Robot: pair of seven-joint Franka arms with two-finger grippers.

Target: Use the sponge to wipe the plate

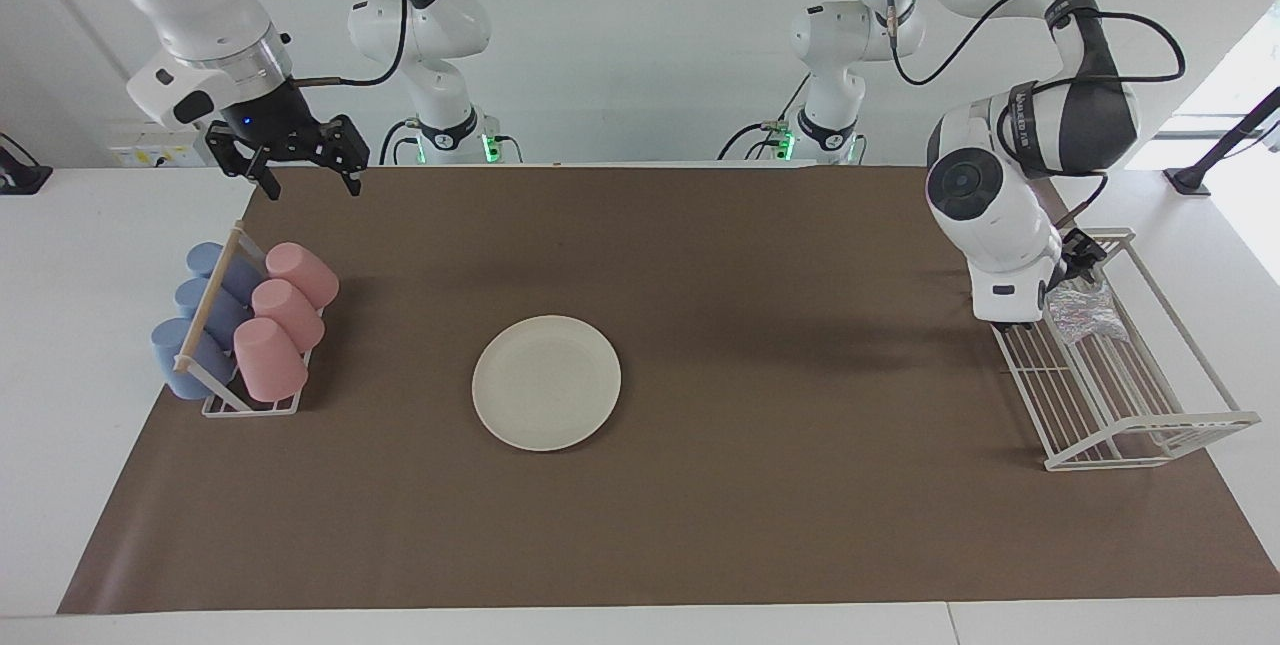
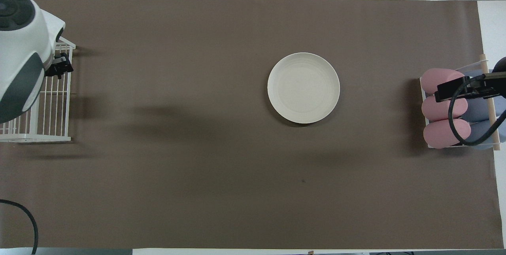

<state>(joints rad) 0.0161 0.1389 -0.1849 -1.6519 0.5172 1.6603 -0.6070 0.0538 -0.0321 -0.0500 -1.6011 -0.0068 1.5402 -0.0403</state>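
Observation:
The cream-white plate (image 1: 546,382) lies flat in the middle of the brown mat; it also shows in the overhead view (image 2: 303,87). The silvery crinkled sponge (image 1: 1080,311) lies in the white wire rack (image 1: 1130,395) at the left arm's end of the table. My left gripper (image 1: 1078,268) points down just above the sponge, at the rack's end nearer to the robots. In the overhead view the left arm hides the sponge, and only the gripper's black tip (image 2: 59,65) shows. My right gripper (image 1: 310,187) is open and empty, and waits in the air over the cup holder.
A holder with pink cups (image 1: 285,315) and blue cups (image 1: 200,320) lying on their sides stands at the right arm's end of the table; it also shows in the overhead view (image 2: 446,108). The brown mat (image 1: 700,525) covers the table.

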